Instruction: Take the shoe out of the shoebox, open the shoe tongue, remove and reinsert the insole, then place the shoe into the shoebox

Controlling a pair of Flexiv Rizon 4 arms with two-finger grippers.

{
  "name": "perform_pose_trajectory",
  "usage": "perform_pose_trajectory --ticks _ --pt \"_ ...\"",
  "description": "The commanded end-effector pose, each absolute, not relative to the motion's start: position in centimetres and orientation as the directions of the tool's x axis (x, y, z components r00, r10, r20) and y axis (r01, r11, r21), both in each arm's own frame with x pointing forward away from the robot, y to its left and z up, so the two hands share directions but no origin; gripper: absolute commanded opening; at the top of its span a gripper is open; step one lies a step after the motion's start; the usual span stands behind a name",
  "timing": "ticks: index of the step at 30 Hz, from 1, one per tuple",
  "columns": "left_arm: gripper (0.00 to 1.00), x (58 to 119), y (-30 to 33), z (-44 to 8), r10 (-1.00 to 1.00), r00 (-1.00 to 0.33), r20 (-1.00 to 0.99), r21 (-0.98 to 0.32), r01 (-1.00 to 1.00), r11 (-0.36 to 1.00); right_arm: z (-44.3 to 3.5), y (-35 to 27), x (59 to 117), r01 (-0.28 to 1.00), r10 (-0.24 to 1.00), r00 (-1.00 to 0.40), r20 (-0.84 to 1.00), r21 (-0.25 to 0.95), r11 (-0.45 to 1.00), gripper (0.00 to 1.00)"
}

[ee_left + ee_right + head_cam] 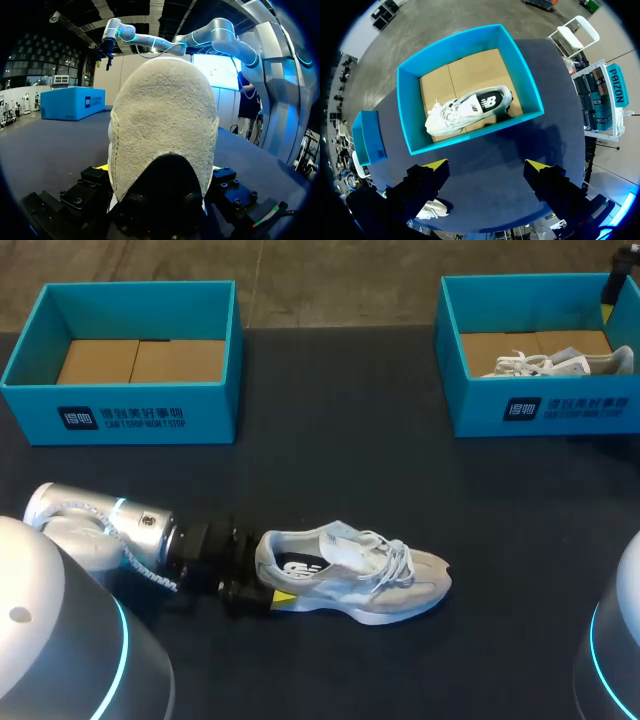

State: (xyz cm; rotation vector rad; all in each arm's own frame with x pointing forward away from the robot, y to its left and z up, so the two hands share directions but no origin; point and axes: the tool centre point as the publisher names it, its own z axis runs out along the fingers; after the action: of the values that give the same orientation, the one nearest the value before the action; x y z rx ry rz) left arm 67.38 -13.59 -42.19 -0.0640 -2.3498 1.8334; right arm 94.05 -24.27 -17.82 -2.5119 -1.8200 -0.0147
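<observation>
Soft overhead light, fairly dim; table (pixel 330 440) reads dark and matte with no glare; shoe (pixel 355 573) throws only a thin soft shadow just under its sole; the left arm (pixel 110 525) behind the heel glows with a cyan ring. Left wrist: heel top lit pale, dropping to near black underneath; white glare beyond the shoe. Right wrist: even light; one soft shadow patch on the table well apart from the shoe.

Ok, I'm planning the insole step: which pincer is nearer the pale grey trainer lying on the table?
Left. The left pincer clasps the pale grey trainer by its heel; the right pincer hangs open above the far-right teal cardboard shoebox.
</observation>
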Motion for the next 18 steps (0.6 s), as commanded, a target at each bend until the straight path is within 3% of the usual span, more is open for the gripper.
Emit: perform_pose_trajectory --ticks 1,18 --pt "0.00 67.55 -13.47 -42.44 0.133 -0.986 0.102 -0.966 -0.066 0.250 -17.81 -24.24 94.05 0.950 0.949 0.313 0.030 -0.026 -0.312 1.00" --pt "0.00 67.55 -13.47 -42.44 0.133 -0.986 0.102 -0.966 -0.066 0.250 -17.29 -23.74 94.30 0.951 0.951 0.309 0.019 -0.027 -0.309 1.00"
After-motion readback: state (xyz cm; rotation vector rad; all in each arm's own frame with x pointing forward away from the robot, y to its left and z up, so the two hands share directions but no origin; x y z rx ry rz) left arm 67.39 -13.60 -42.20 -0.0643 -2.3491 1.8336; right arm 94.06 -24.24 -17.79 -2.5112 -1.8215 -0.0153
